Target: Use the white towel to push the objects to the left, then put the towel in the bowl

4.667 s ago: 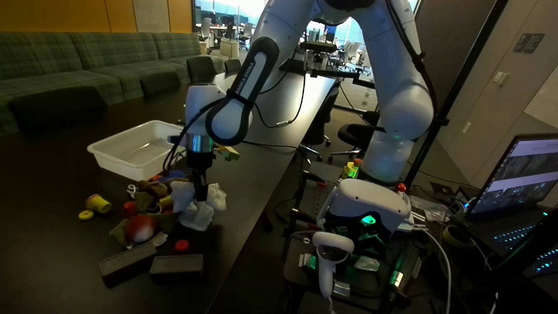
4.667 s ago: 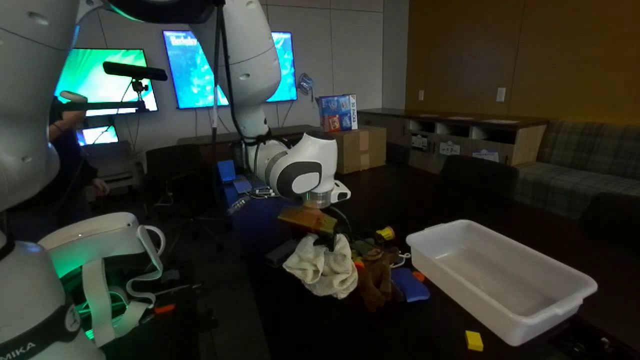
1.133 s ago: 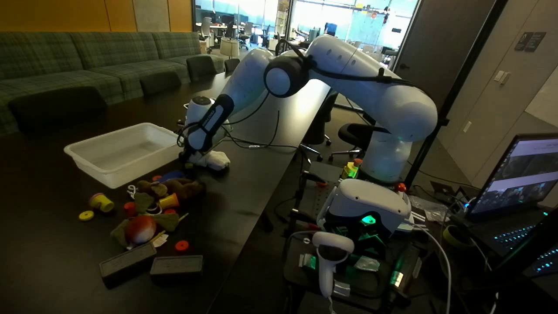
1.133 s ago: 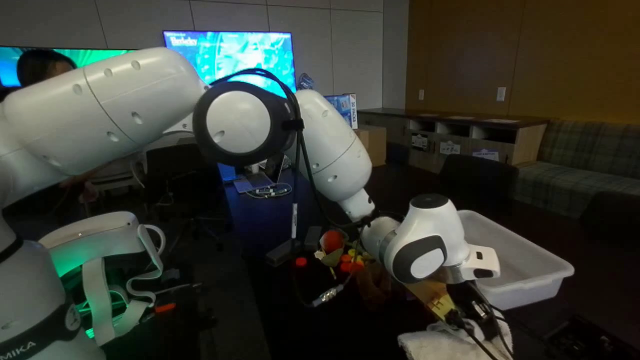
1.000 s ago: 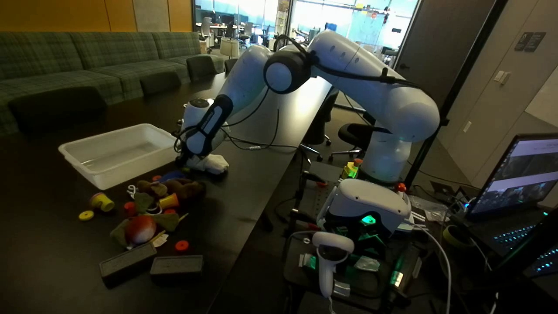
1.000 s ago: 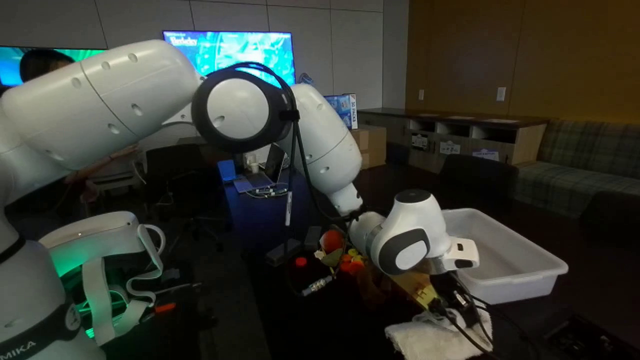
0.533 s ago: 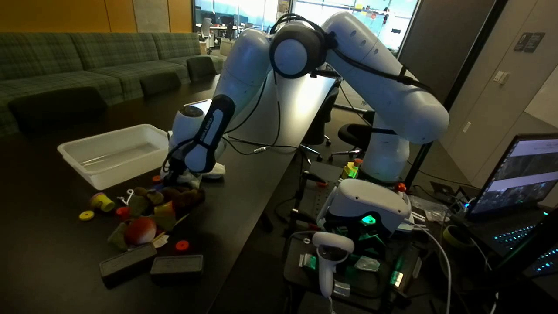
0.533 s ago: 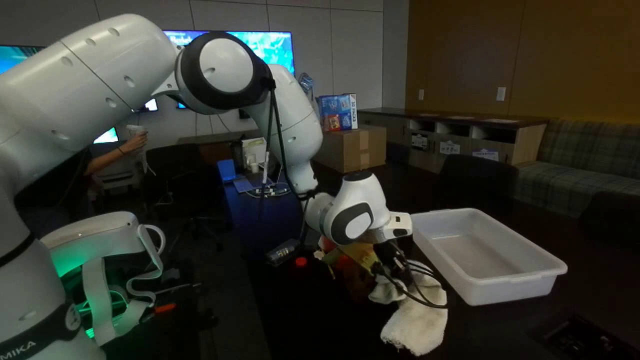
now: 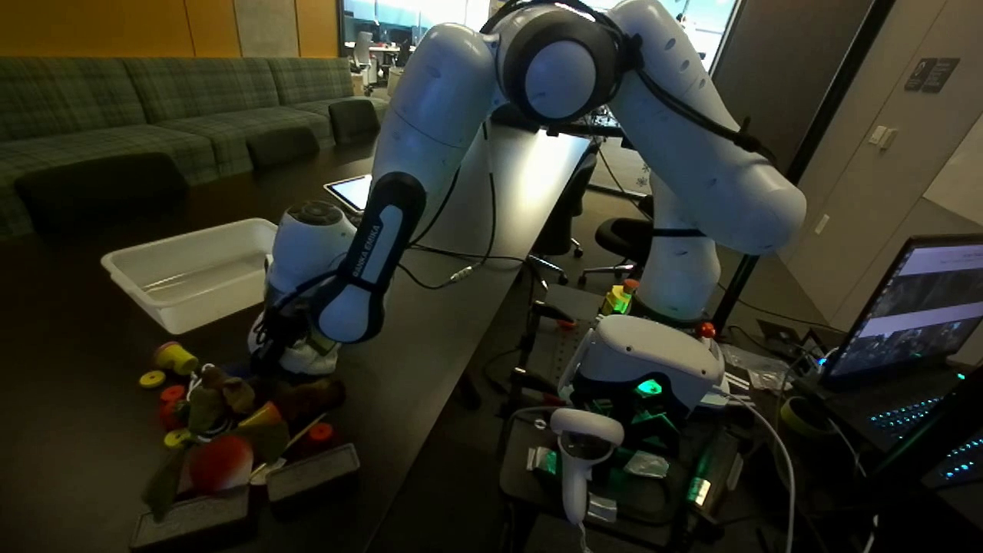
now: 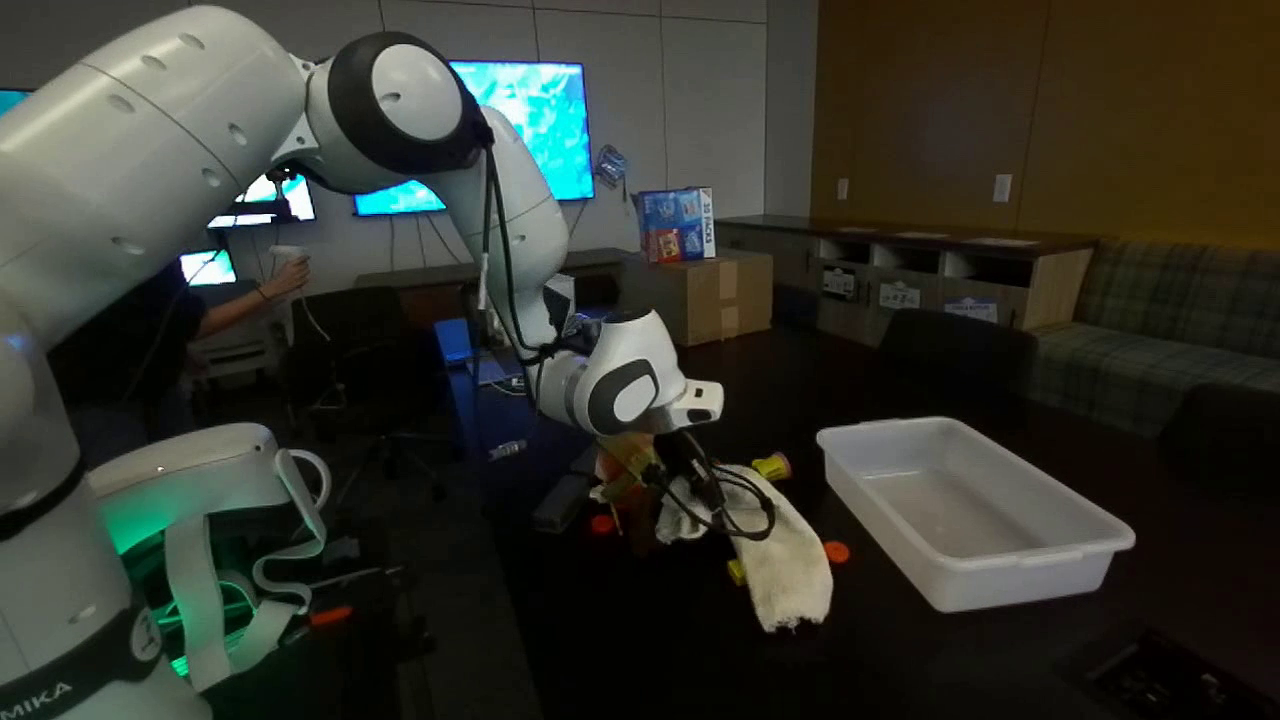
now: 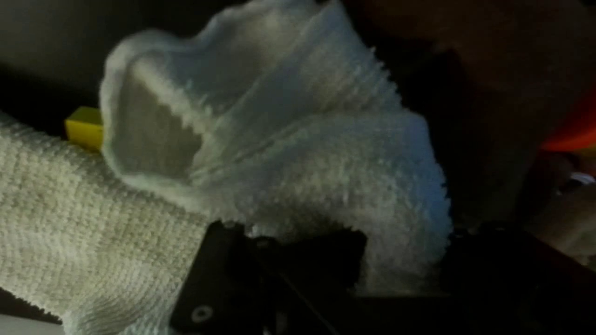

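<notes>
Tool [image 10: 710, 492] closed on white towel [image 10: 790, 570], wide strip of tabletop [image 9: 411, 338] between towel and table edge [image 9: 468, 357], bowl [image 10: 1030, 582] apart.

My arm [image 9: 434, 104] arches, elbow [image 9: 559, 77] riding high | my wrist [image 9: 307, 250] hangs low | my gripper [image 10: 712, 492] angles down, clamped tight!
</notes>
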Controlling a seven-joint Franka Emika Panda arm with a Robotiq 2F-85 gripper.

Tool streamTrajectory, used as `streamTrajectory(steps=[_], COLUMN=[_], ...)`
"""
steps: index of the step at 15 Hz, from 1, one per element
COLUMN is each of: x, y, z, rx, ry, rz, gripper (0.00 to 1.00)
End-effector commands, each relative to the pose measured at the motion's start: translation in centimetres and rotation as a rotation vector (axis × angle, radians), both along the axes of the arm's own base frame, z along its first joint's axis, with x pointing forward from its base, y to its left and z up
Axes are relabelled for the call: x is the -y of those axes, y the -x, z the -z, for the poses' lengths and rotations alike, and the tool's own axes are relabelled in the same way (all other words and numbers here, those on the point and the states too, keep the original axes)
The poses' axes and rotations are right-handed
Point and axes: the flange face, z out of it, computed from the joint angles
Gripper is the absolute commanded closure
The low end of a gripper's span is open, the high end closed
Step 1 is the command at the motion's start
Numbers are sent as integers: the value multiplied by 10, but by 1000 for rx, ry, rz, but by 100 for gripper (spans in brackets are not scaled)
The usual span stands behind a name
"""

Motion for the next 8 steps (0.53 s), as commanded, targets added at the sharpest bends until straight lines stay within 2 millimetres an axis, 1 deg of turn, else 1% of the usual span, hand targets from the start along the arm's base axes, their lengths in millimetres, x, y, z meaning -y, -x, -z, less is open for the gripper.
streamTrajectory(steps=[1, 2, 3, 4, 5, 6, 8], x=[-32, -36, -40, -39, -36, -29, -3], y=[16, 20, 21, 24, 26, 27, 29], z=[-21, -24, -31, -37, -47, -57, -80], rx=[32, 37, 39, 43, 41, 47, 75], ry=[-17, -22, -28, -34, -46, -52, -58], rz=[21, 15, 12, 7, -6, -10, 7], gripper=[90, 90, 90, 90, 90, 90, 90])
